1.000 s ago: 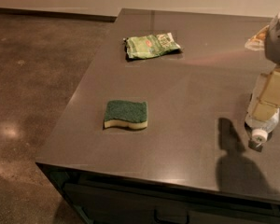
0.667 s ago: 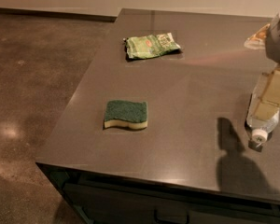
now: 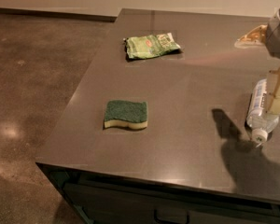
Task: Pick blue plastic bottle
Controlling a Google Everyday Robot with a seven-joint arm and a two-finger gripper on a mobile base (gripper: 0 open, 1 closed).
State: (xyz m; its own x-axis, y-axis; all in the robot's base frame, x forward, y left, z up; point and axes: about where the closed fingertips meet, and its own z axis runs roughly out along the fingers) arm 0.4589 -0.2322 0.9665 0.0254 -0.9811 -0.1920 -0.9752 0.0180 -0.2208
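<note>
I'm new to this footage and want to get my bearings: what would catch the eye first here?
A green-and-yellow sponge lies alone toward the front left of the dark table, and a green snack bag lies farther back. At the right edge, the pincer hangs over a clear bottle, which lies on its side with its white cap toward the front.

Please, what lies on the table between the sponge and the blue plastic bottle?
Camera view: only bare table and a shadow lie between the sponge and the blue plastic bottle. The tool is over the bottle, at the right edge.
</note>
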